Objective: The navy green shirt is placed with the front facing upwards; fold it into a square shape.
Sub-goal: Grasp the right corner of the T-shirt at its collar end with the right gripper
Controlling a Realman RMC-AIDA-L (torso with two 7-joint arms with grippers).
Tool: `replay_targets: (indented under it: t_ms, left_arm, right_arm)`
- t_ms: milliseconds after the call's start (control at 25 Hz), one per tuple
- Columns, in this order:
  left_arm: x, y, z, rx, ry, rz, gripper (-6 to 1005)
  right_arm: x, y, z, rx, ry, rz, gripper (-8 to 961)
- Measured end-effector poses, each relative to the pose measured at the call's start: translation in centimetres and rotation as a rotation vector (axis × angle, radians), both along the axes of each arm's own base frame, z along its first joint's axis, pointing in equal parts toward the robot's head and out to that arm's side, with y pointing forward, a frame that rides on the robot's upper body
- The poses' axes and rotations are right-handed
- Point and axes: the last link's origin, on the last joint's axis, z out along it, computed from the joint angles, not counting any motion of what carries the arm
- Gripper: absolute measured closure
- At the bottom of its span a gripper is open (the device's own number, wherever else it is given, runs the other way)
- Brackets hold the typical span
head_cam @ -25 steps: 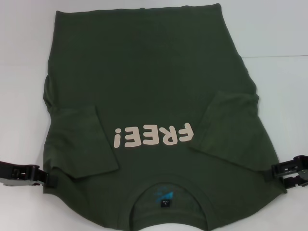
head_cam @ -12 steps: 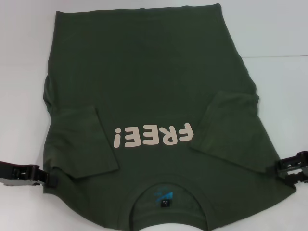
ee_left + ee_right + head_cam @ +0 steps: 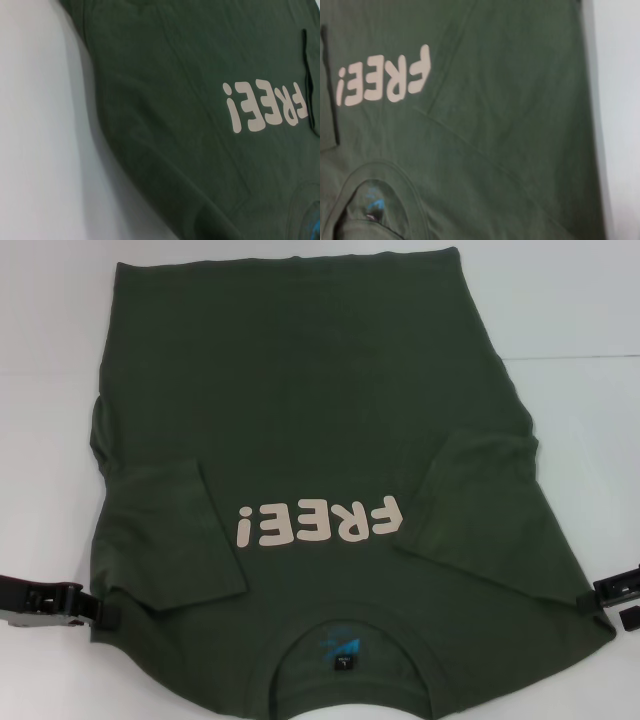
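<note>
Your white table (image 3: 580,310) carries the shirt (image 3: 300,390), spread flat front up, collar nearest the robot, hem at the far side, both sleeves folded in over the chest beside the pink lettering (image 3: 318,523). The neck label (image 3: 343,662) shows inside the collar. Your left gripper (image 3: 105,613) sits at the shirt's near left edge, the right gripper (image 3: 618,600) at its near right edge; the left is closed, gripping cloth; you cannot tell from here whether the right is open or gripping cloth
</note>
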Motion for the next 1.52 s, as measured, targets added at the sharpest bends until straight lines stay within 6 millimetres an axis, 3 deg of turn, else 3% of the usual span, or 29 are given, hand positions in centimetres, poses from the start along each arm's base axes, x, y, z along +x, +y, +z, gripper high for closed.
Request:
replay_targets:
  t_ms: [1520]
  left_arm:
    - [0.1, 0.1, 0.0, 0.001, 0.000, -0.001, 962]
  right_arm:
    - [0.4, -0.3, -1.0, -0.013, -0.029, 0.020, 85]
